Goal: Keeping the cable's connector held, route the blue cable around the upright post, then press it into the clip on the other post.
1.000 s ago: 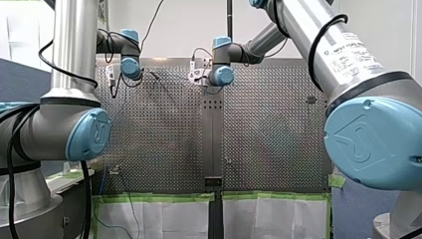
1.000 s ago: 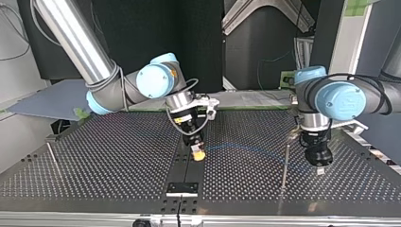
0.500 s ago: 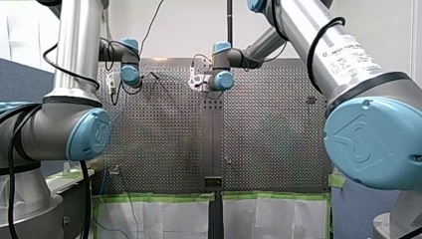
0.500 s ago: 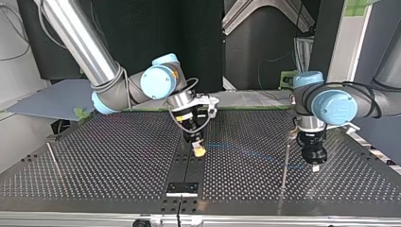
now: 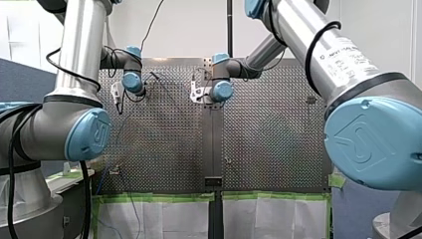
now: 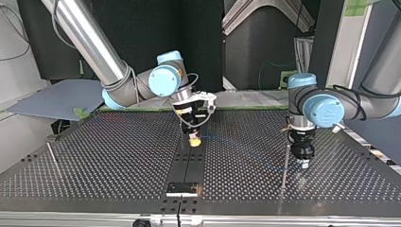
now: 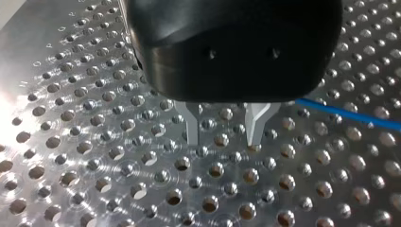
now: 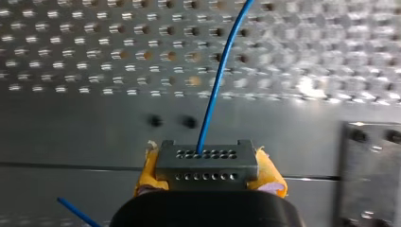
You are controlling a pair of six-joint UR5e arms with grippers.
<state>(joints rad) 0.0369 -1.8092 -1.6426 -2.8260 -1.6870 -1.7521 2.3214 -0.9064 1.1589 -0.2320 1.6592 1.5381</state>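
Right wrist view: right tool clamps the connector, blue cable pointing straight ahead; left tool parted, empty.

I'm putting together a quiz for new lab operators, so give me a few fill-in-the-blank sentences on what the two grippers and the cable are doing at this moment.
1. The right gripper clamps the grey connector between its ____ pads.
2. Out of the connector runs a thin ____ cable.
3. The left gripper has its metal fingers ____, with nothing between them.

Missing words: yellow; blue; open
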